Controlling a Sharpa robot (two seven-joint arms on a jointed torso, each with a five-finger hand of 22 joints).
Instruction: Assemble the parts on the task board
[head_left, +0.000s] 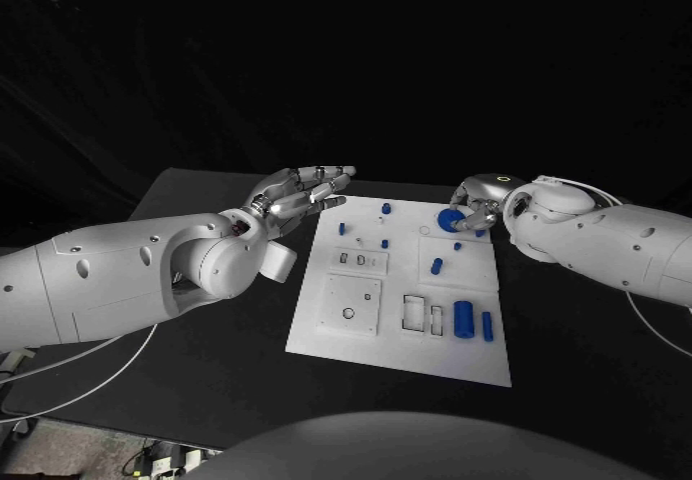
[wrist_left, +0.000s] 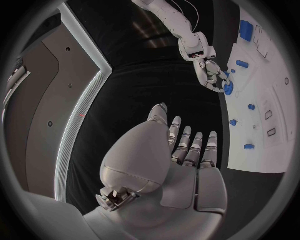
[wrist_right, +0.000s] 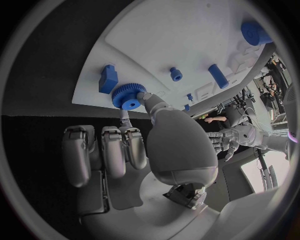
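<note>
At the far right corner of the task board (head_left: 433, 365), a blue gear (head_left: 450, 219) is pinched by the right hand (head_left: 483, 208) between the thumb and a fingertip, while the remaining fingers are kept curled back out of the way; in the right wrist view the gear (wrist_right: 129, 95) is seen at the very edge of the board, pressed against or just above its surface, though which cannot be told. The grip is judged to be taken from the side so that the toothed rim is left free and the gear can be lifted or seated on its place. Beside the gear, toward the board's corner, a small blue block (wrist_right: 107, 78) is lying, and farther in across the board a blue peg (wrist_right: 176, 74) is standing and a short blue cylinder (wrist_right: 218, 75) is lying. Near the board's near right part, a large blue cylinder (head_left: 463, 319) is laid beside the empty recesses. Off the board's far left edge, the left hand (head_left: 299, 196) is held raised with its fingers spread and nothing in it, apparently kept clear so that the working side is not obstructed.
</note>
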